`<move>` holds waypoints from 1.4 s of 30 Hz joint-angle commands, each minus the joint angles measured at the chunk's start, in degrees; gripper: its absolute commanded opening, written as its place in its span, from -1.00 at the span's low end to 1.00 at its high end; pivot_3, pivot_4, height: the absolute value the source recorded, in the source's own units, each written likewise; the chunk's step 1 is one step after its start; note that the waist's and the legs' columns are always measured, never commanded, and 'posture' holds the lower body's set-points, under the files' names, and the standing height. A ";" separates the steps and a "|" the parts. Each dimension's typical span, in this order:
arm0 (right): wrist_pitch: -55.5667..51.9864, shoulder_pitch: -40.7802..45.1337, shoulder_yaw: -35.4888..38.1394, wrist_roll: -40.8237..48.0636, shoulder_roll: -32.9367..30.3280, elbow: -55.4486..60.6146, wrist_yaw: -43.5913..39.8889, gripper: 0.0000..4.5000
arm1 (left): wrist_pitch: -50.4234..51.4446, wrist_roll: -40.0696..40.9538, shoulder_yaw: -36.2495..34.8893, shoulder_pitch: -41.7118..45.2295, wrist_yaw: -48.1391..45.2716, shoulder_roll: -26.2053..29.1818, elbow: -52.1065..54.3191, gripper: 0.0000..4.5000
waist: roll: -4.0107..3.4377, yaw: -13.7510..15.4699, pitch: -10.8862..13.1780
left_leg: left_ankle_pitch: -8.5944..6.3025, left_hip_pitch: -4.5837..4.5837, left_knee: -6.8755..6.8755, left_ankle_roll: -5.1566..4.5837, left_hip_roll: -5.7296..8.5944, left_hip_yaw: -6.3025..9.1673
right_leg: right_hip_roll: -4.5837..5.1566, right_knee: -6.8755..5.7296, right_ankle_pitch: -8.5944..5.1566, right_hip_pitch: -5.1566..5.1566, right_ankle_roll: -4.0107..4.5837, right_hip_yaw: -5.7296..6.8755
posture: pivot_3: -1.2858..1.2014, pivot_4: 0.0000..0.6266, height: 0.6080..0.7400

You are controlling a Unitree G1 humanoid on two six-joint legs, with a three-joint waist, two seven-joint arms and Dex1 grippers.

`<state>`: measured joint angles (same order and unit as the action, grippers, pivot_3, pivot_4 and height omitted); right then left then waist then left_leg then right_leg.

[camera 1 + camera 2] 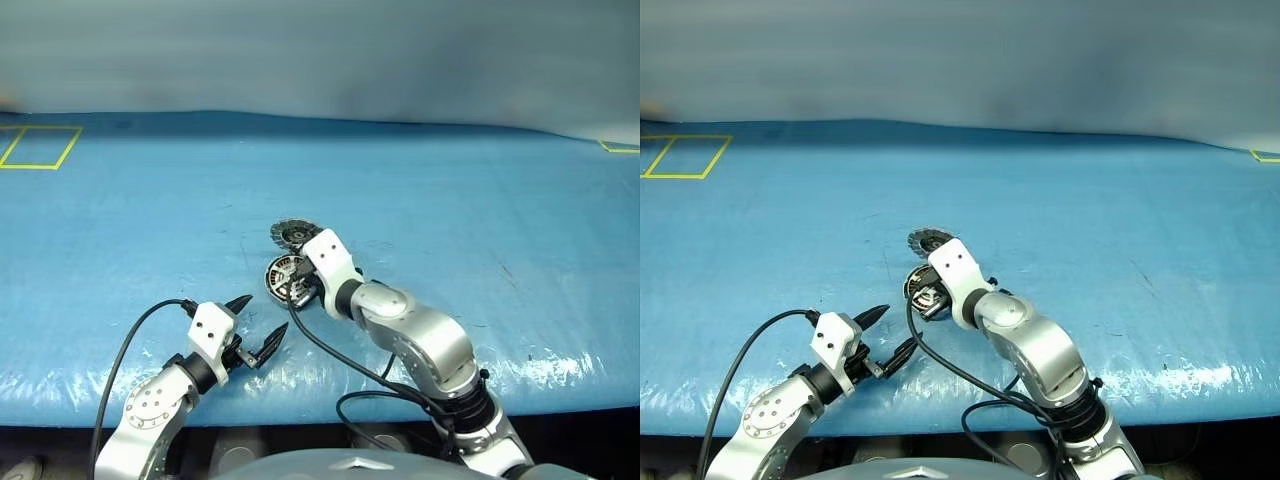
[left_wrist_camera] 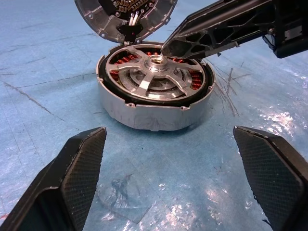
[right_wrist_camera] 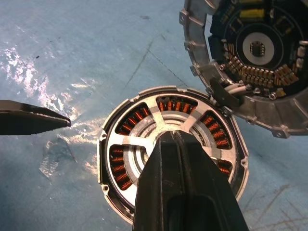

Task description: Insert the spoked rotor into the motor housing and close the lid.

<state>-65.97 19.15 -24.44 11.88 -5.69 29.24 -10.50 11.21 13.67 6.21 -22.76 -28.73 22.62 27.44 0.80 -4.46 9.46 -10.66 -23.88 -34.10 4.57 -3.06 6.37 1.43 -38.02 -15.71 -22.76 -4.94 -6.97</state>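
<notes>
Located spoked rotor (image 2: 139, 84) lying flat inside motor housing (image 2: 144, 115), spokes level with the rim, copper windings visible through the gaps. Judged insertion as done or nearly so; cannot confirm full seating from these angles.

Noted right gripper (image 2: 168, 47) closed, fingers pressed together with nothing between them, tips directly over the rotor's centre hub. Cannot tell whether touching the hub or hovering just above it.

Noted left gripper (image 1: 262, 322) spread wide and empty, on the robot's side of the housing, aimed at its side wall, apart from it.

Found lid (image 3: 255, 62) inner face up on the blue table (image 1: 480, 200), on the far side of the housing from the robot, its edge against or just overlapping the housing rim. Observed a short bundle of wires joining the two at that meeting point.

Assessed the governing relation: lid directly beyond the housing, joined along the far rim, so closing calls for a fold back toward the robot about that junction. Rated right gripper as much the nearer to the lid, just short of it; left gripper well short, with the housing in between. Flagged the closed right fingertips over the hub as standing in the lid's path.
</notes>
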 commanded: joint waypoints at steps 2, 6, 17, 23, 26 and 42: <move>2.79 0.38 -1.03 0.07 1.15 -2.28 -0.74 -0.98 | -0.38 0.23 0.06 0.20 0.19 -0.35 2.67 1.00 | 0.00 -0.01 0.00 | 0.00 0.00 0.00 0.00 0.00 0.00 | 0.00 0.00 0.00 0.00 0.00 0.00 | 0.03 -0.52 1.00; 1.76 -1.27 -2.15 -0.76 0.16 -5.67 -0.48 -0.98 | -0.53 -0.04 0.07 0.19 0.65 -0.72 2.63 1.00 | 0.00 0.01 0.00 | 0.00 -0.01 0.01 0.00 0.00 0.00 | 0.00 0.00 0.00 0.00 0.00 0.00 | 0.03 -0.52 1.00; 6.76 -0.49 -1.03 3.45 -4.44 0.93 -9.20 -0.98 | -1.39 -0.22 0.57 0.56 1.19 -1.62 2.19 1.00 | 0.02 0.13 -0.01 | 0.00 0.06 -0.08 0.00 0.01 -0.01 | 0.01 0.01 0.00 0.06 0.00 -0.01 | 0.03 -0.52 1.00; 14.43 8.58 -2.07 3.37 -28.89 4.20 -29.63 -0.98 | -2.10 -0.80 1.43 2.05 0.73 -2.06 0.72 1.00 | -0.11 0.41 0.10 | 0.00 -0.02 -0.11 0.00 0.04 0.00 | 0.03 0.07 0.02 0.06 -0.04 0.00 | 0.03 -0.52 1.00; 14.92 16.96 -7.43 -5.88 -37.95 -3.49 -30.94 -0.98 | -3.28 -1.52 1.93 2.73 0.70 -2.29 -0.22 1.00 | -0.10 0.28 0.11 | 0.00 0.04 -0.06 0.00 0.01 -0.02 | 0.00 0.05 0.01 0.05 -0.02 0.00 | 0.03 -0.52 1.00; 32.92 37.32 5.85 0.23 -9.67 -55.58 -41.08 -0.98 | -11.51 -8.03 5.94 0.56 4.04 -5.82 -3.33 1.00 | -0.22 -0.04 0.21 | -0.02 -0.08 0.06 -0.03 0.05 -0.02 | 0.02 0.06 0.40 -0.01 -0.05 -0.02 | 0.03 -0.52 1.00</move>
<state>-33.03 54.07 -21.89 9.50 -15.61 -25.37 -48.59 1.48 6.23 11.88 -21.55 -25.13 16.97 23.57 0.57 -4.49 9.67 -10.67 -23.97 -34.05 4.54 -3.01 6.35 1.45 -37.98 -15.31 -22.77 -5.00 -6.99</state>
